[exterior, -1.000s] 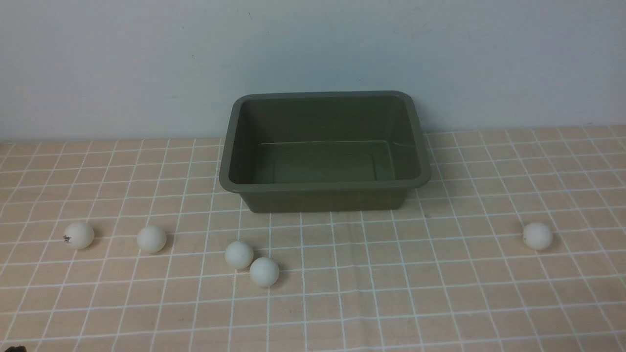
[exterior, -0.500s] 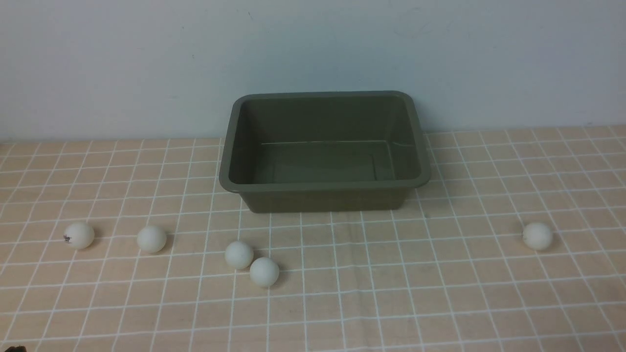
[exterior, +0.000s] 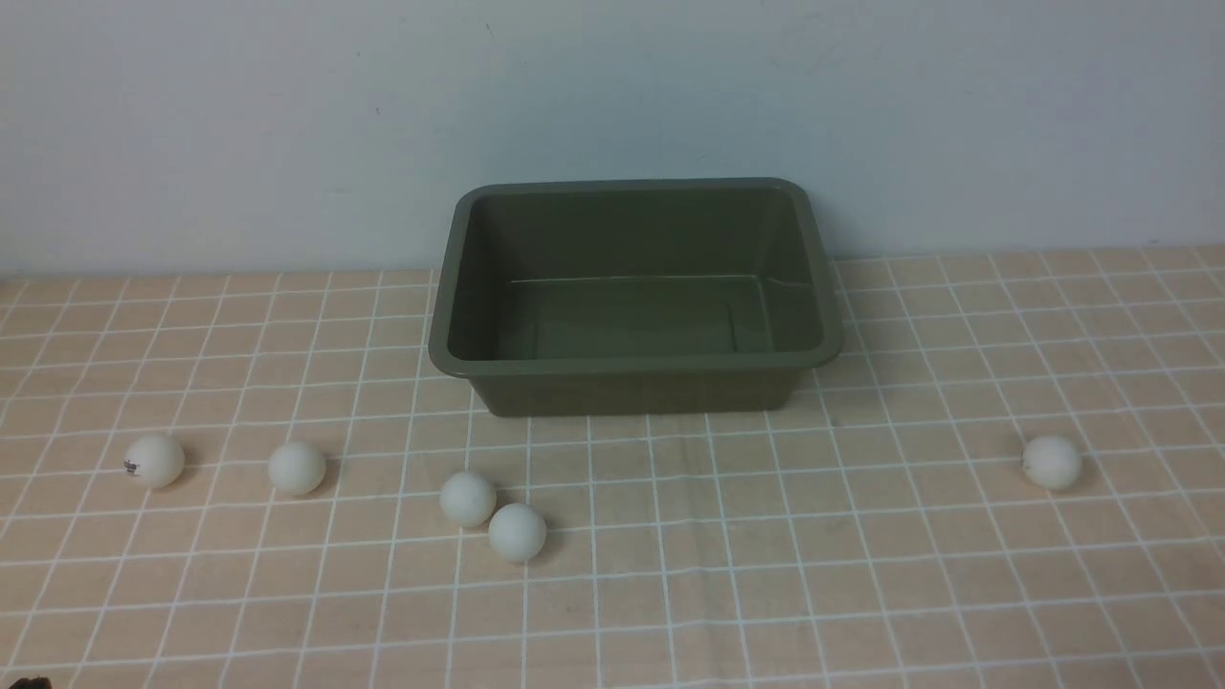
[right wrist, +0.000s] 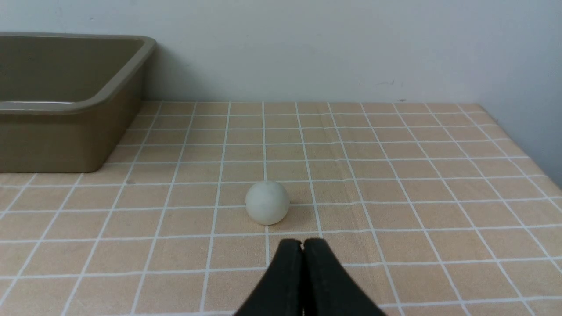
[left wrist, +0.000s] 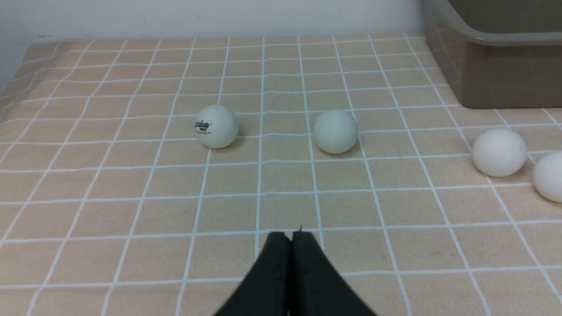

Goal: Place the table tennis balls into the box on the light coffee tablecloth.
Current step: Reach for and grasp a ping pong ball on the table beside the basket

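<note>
Front view: a light peach-tan tablecloth with a grid of thin white lines (exterior: 727, 632) covers the desk. At the middle of its far edge sits a rectangular dark olive-green plastic box with rounded corners and a flared rim (exterior: 632, 366), upright, with bare floor inside. Behind it rises a plain pale grey-blue wall (exterior: 239, 124). Five small matte white table tennis balls lie on the cloth, all outside the box. Toward the left edge is a ball with a dark printed mark (exterior: 154, 461); next, toward the box, comes a plain ball (exterior: 297, 468). Nearer the desk's near edge than the box, two balls sit close together: one slightly farther back (exterior: 468, 500), the other slightly nearer (exterior: 518, 533). The fifth, a lone ball (exterior: 1052, 462), is well apart, toward the right edge. A small dark object (exterior: 31, 683), too cropped to identify, peeks in at the near left corner.

Left wrist view: the left jaws (left wrist: 292, 239) are black, pressed together and holding nothing. Four balls and part of the box appear; the printed mark shows as dark lettering with a small reddish line, too small to read with certainty.

Right wrist view: the right jaws (right wrist: 302, 245), also black, are pressed together, holding nothing. Only the lone ball and part of the box appear. This view alone shows the cloth's far right corner, with wall beyond its right edge. Nothing stands between that ball and the box.
</note>
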### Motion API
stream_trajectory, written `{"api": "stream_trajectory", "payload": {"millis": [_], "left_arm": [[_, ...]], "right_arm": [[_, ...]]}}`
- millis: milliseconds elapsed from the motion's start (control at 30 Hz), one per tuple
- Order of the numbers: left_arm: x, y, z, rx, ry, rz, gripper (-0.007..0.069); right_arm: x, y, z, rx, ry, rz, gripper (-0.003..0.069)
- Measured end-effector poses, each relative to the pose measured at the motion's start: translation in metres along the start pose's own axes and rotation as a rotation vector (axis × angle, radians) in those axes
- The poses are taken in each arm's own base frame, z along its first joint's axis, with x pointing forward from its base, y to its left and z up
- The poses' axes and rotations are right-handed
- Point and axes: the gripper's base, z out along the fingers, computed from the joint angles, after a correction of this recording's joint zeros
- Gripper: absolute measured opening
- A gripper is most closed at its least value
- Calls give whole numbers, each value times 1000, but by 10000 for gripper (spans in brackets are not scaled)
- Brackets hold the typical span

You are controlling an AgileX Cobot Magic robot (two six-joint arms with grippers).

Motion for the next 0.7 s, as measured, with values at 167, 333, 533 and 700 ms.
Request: {"api": "stream_trajectory", "payload": {"millis": [167,333,533,700], "left_arm": [[0,-3,0,29,1,-117,-69],[-2,-11,-1,124,7,-453,-69],[-6,-18,-2,209,0,-667,-69],[-12,-15,-2,200,-69,-651,-69]], "right_arm": [[0,0,0,0,0,0,-19],[0,0,0,0,0,0,-19],[0,0,0,0,0,0,-19],[0,0,0,0,0,0,-19]]}}
